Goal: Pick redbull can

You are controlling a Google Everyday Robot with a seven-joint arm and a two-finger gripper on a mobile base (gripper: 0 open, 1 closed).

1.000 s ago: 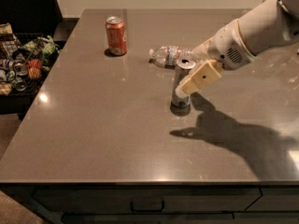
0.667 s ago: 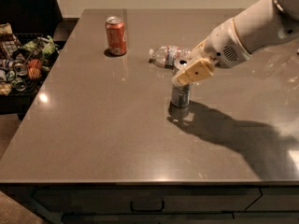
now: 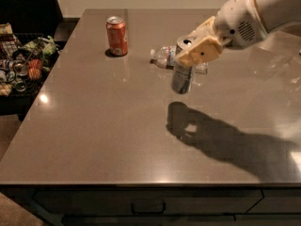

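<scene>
so the desk (image 3: 94, 135) is a grey-brown glossy top with a drawer handle (image 3: 148, 205) under the front edge. orange-red soda can (image 3: 116, 36) stands upright near the far left corner. a clear water bottle (image 3: 162, 57) lies on its side around the middle toward the far edge, partly hidden behind the gripper (image 3: 184, 56) that hangs above the desk there. big dark shadow (image 3: 216, 138) falls toward the front right. off the left edge there's a dark basket (image 3: 23, 67) full of snack packets

Arm (image 3: 263, 11) reaches in from the upper right.
Gripper (image 3: 190, 55), raised in mid-air, is clamped around the redbull can (image 3: 182, 80).
</scene>
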